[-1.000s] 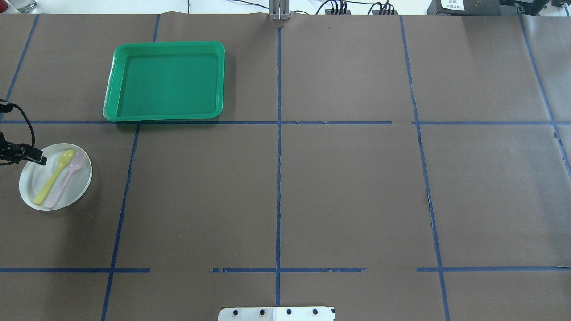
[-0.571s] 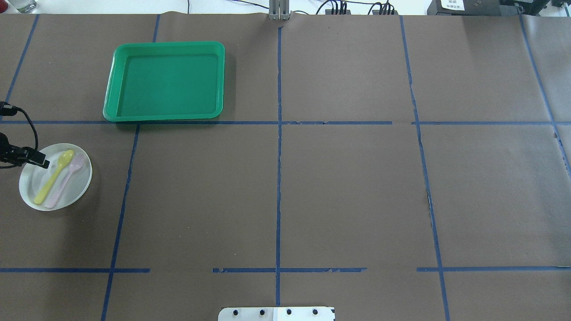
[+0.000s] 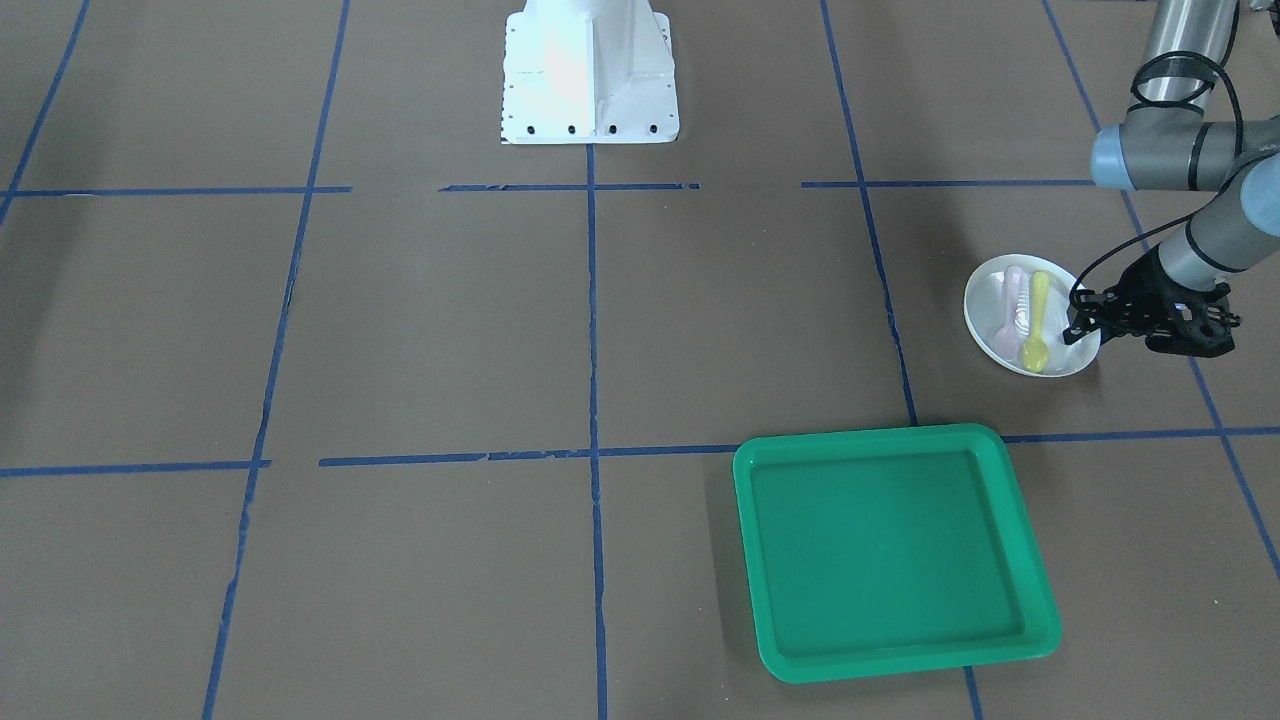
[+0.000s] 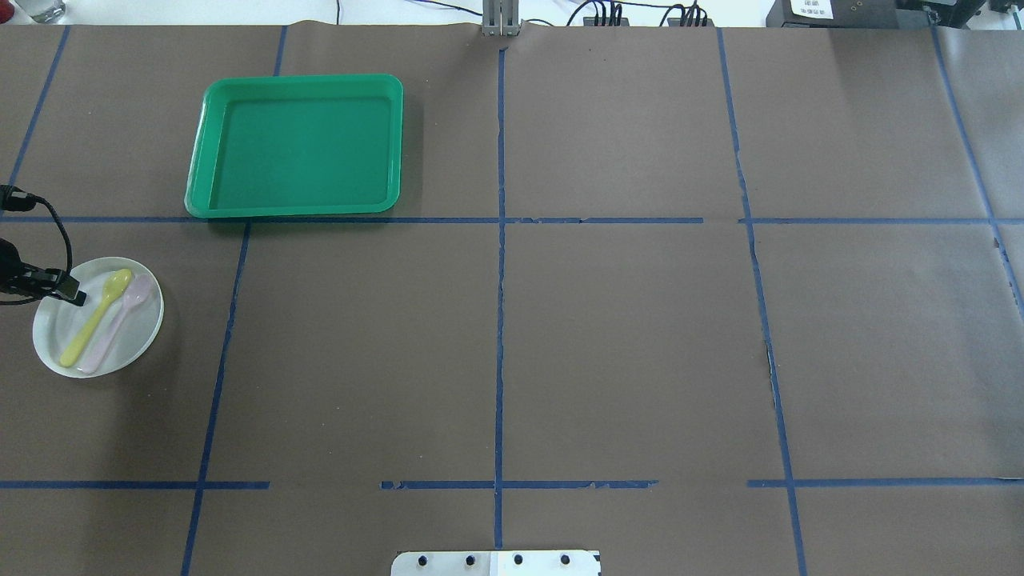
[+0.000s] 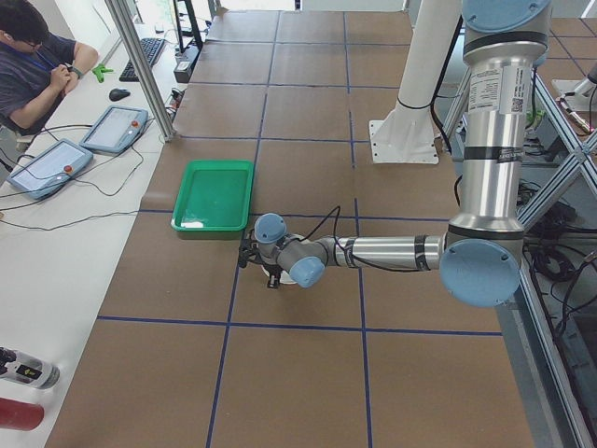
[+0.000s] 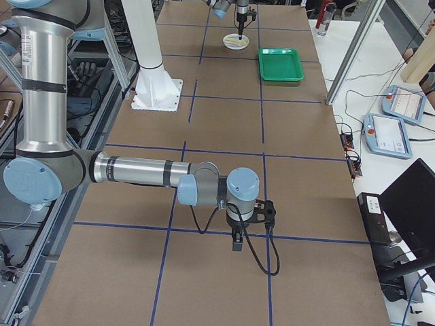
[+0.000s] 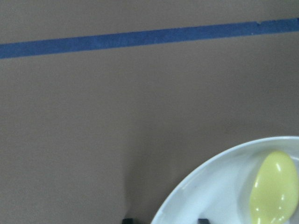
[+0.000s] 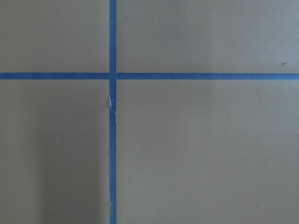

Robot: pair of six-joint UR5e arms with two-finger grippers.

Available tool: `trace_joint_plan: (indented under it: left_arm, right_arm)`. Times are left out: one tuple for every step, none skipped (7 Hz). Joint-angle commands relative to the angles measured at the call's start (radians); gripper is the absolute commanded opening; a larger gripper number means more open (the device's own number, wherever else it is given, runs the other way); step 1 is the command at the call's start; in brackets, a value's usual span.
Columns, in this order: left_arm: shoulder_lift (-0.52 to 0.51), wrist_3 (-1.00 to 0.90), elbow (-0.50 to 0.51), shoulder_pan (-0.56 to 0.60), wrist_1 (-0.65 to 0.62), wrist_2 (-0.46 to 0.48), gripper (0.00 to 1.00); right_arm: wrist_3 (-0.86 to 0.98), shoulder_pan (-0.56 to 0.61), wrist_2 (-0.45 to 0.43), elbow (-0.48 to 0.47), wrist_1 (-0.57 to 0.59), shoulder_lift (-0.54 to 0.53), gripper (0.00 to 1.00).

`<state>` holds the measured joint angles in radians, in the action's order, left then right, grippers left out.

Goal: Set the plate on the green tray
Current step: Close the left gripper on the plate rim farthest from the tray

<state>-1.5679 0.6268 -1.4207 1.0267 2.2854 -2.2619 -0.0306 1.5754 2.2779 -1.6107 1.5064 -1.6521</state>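
Observation:
The white plate [image 4: 138, 334] lies at the table's left edge with a yellow spoon [image 4: 96, 316] and a pink spoon [image 4: 120, 320] on it. It also shows in the front view [image 3: 990, 300]. My left gripper [image 4: 76, 294] is low at the plate's far-left rim. In the left wrist view the plate's rim [image 7: 210, 196] runs between the two fingertips, which stand apart: the gripper [image 7: 165, 220] is open. The green tray [image 4: 296, 144] lies empty, farther away and to the right of the plate. My right gripper [image 6: 236, 243] shows only in the right side view; I cannot tell its state.
Brown paper with blue tape lines covers the table. The robot's white base [image 3: 590, 75] stands at the middle of the near edge. The right arm [image 6: 136, 170] reaches well above the table's right end, far from the plate.
My left gripper has moved slightly toward the table's near edge and sunk at the plate's rim. The plate has shifted a little to the left. The tray has not moved.

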Motion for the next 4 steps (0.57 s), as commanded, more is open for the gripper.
trace_joint_plan:
  left_arm:
    - [0.011,-0.085,-0.006,0.007,-0.003,-0.011,0.00]
    - [0.029,-0.108,-0.013,0.013,-0.003,-0.042,0.00]
    - [0.034,-0.111,-0.015,0.024,-0.004,-0.111,0.00]
    - [0.034,-0.111,-0.021,0.039,-0.006,-0.116,0.00]
  right_arm:
    - [0.000,0.000,0.000,0.000,0.000,0.000,1.00]
    - [0.000,0.000,0.000,0.000,0.000,0.000,1.00]
    - [0.000,0.000,0.000,0.000,0.000,0.000,1.00]
    - [0.000,0.000,0.000,0.000,0.000,0.000,1.00]
